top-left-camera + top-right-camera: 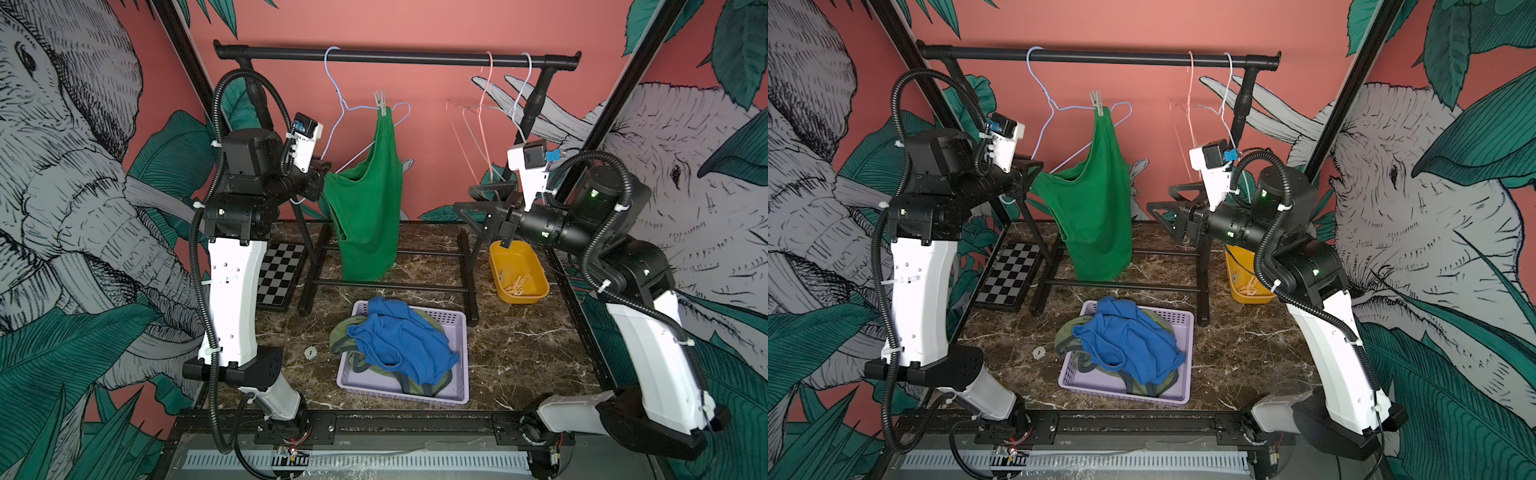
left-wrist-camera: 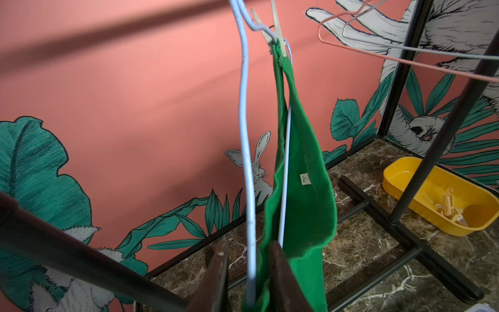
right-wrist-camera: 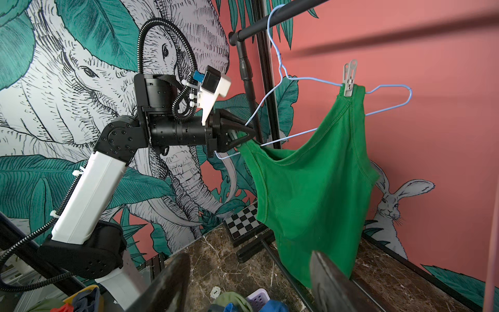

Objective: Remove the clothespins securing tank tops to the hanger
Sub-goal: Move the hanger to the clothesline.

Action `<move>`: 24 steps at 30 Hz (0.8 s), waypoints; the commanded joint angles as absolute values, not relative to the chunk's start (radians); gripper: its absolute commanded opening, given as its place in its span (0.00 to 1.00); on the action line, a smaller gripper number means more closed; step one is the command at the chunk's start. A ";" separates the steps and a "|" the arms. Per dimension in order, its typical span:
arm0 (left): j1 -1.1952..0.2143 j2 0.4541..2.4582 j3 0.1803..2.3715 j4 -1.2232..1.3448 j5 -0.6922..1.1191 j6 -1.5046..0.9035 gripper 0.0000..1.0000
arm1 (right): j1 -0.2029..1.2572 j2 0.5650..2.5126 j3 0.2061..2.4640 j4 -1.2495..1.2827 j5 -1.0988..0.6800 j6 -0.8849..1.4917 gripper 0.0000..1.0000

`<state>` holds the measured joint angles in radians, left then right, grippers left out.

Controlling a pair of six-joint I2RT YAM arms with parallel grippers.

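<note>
A bright green tank top (image 1: 370, 199) (image 3: 310, 189) hangs from a light blue wire hanger (image 1: 341, 104) (image 3: 310, 79) on the black rail. One pale grey clothespin (image 1: 380, 102) (image 1: 1097, 102) (image 2: 272, 32) (image 3: 349, 78) pins its strap to the hanger. My left gripper (image 1: 323, 179) (image 2: 248, 245) (image 3: 249, 133) is closed down around the hanger's lower corner and the other green strap. My right gripper (image 1: 463, 198) (image 3: 249, 255) stands open to the right of the top, with nothing in it. A blue tank top (image 1: 399, 332) lies over an olive one (image 1: 345, 332).
Both loose tops lie in a lilac basket (image 1: 451, 318) at the front. A yellow tub (image 1: 498, 257) (image 2: 421, 175) at the right holds several clothespins (image 1: 517, 284). Bare pink and white hangers (image 1: 484, 104) hang on the rail's right end. A checkerboard (image 1: 278, 270) lies at the left.
</note>
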<state>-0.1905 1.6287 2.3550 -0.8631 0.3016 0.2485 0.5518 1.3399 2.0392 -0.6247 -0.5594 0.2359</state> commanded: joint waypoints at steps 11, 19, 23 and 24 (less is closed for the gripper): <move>-0.489 1.625 2.375 -0.846 0.136 0.218 0.09 | 0.588 1.385 2.127 -0.550 -0.469 0.274 0.69; -0.495 1.658 2.433 -0.831 0.105 0.214 0.02 | 0.617 1.435 2.164 -0.505 -0.392 0.276 0.69; -0.519 1.673 2.445 -0.831 0.142 0.217 0.02 | 0.627 1.453 2.188 -0.493 -0.357 0.277 0.70; -0.535 1.677 2.448 -0.834 0.135 0.227 0.02 | 0.631 1.453 2.189 -0.486 -0.351 0.278 0.70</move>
<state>-0.5022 1.6787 2.4142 -0.8413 0.1154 0.2287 0.6174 1.4551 2.1624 -0.5549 -0.3889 0.2665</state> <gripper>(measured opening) 0.237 0.695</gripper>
